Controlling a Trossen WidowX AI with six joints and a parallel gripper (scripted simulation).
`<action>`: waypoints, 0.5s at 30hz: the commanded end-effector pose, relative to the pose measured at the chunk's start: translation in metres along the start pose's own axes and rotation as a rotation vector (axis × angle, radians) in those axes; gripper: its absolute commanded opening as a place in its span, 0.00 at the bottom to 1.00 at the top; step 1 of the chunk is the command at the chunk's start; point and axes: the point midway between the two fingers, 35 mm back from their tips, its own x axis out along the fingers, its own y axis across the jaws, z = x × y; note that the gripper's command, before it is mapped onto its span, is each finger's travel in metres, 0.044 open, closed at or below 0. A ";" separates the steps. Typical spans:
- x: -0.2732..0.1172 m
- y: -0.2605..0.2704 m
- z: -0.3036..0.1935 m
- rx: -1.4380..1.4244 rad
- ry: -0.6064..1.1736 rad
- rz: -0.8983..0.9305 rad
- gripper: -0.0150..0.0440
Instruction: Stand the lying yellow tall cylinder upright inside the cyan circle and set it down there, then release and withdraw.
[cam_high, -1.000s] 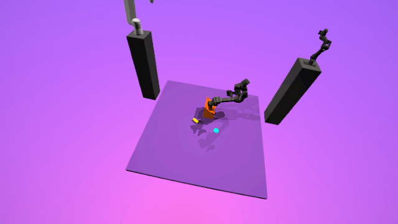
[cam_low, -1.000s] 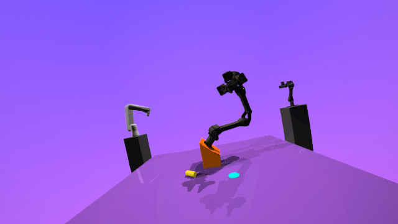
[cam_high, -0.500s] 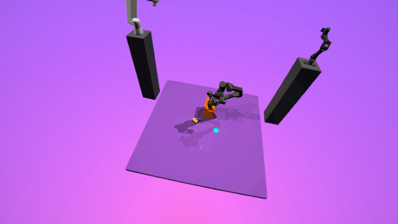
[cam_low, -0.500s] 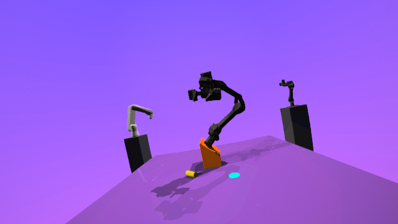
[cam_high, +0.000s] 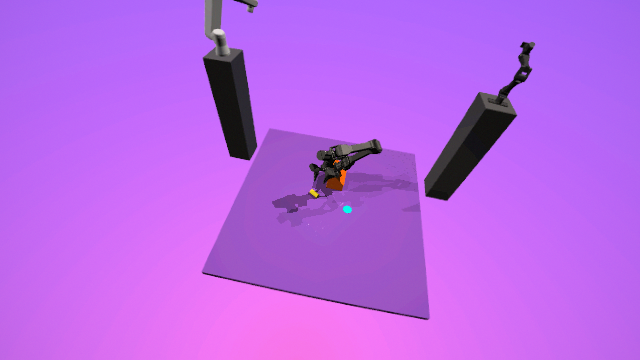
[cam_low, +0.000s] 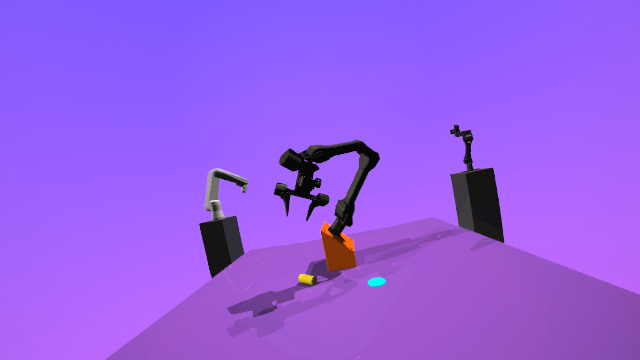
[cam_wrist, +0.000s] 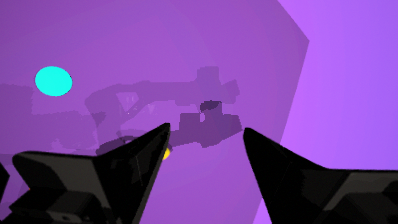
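Purple worktop (cam_low: 450, 280) against a purple backdrop, two dark pillars at the upper left and right of the top view. The pincer (cam_low: 298, 210) is held partly open with nothing between the fingers, pointed down, well above the surface. The yellow cylinder (cam_low: 307, 279) is seen lying on its side left of centre in the exterior view, just left of the orange base (cam_low: 339, 250), with the cyan circle (cam_low: 376, 281) near it to the right.

Risks, as judged: the cylinder may be rolled away if one fingertip lands first; a grasp near an end could let it tip when stood up.

Relative position: the cylinder lies below the pincer and apart from it. In the wrist view only a yellow sliver (cam_wrist: 166, 153) is seen beside the left finger (cam_wrist: 145, 155).
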 end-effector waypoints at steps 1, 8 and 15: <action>0.051 0.022 -0.050 -0.274 0.137 0.222 0.78; 0.090 0.058 -0.104 -0.578 0.186 0.524 0.78; 0.091 0.059 -0.106 -0.585 0.186 0.532 0.78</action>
